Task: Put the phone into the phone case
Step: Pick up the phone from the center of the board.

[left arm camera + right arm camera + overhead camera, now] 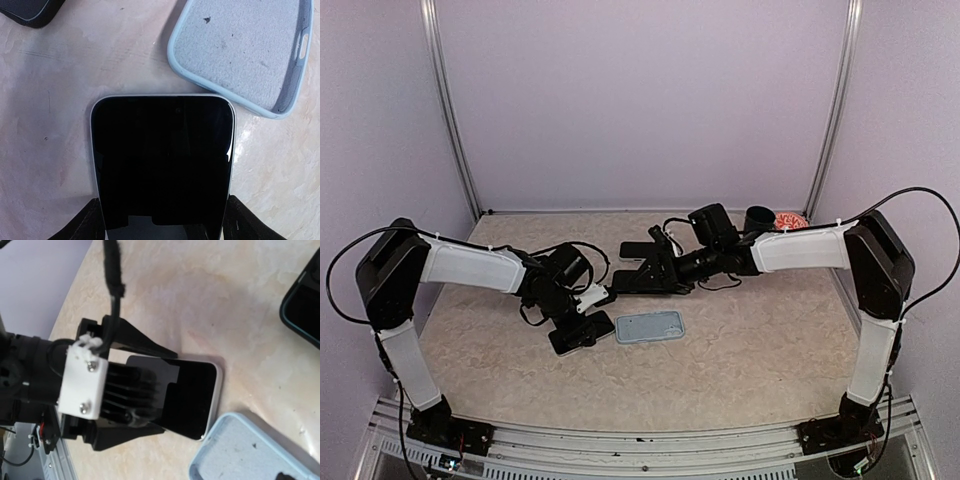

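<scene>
The phone (162, 160) has a black screen and a white rim and lies face up on the table. My left gripper (162, 227) is shut on its near end, one finger pressed against each long side. In the top view the phone (582, 333) sits just left of the light blue phone case (650, 326), which lies open side up and empty. The case (240, 50) is up and right of the phone, its edge touching the phone's corner. My right gripper (645, 278) hovers behind the case, open and empty. The right wrist view shows the phone (195, 395) and the case (250, 450).
A second dark phone or case (638, 250) lies behind my right gripper; it also shows in the left wrist view (30, 10) and the right wrist view (305, 305). A black cup (758, 217) and a red-and-white object (790, 220) stand at the back right.
</scene>
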`<action>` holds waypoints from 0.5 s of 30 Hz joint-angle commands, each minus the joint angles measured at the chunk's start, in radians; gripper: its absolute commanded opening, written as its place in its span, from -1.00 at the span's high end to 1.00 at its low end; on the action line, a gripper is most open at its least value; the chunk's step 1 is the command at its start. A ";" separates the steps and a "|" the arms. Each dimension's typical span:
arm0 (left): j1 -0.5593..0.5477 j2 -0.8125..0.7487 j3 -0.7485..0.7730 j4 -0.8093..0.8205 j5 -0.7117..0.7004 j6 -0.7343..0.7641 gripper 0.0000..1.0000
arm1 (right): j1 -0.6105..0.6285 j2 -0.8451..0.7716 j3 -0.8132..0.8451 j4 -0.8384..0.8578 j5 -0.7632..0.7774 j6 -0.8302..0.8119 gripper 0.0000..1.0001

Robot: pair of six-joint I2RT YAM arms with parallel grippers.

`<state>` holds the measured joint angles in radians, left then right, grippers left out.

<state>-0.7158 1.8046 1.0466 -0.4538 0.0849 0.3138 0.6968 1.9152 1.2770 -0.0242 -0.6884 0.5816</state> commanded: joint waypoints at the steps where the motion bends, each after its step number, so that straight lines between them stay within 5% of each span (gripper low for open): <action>1: -0.007 -0.018 0.000 -0.043 -0.047 -0.029 -0.21 | -0.013 0.011 0.003 0.020 -0.037 0.007 -0.99; 15: -0.003 -0.149 -0.025 -0.001 -0.010 -0.054 -0.22 | -0.014 0.057 0.021 0.023 -0.066 0.040 -0.98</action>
<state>-0.7185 1.7119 1.0218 -0.4706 0.0525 0.2733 0.6907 1.9469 1.2778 -0.0170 -0.7284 0.6033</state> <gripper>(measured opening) 0.724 0.993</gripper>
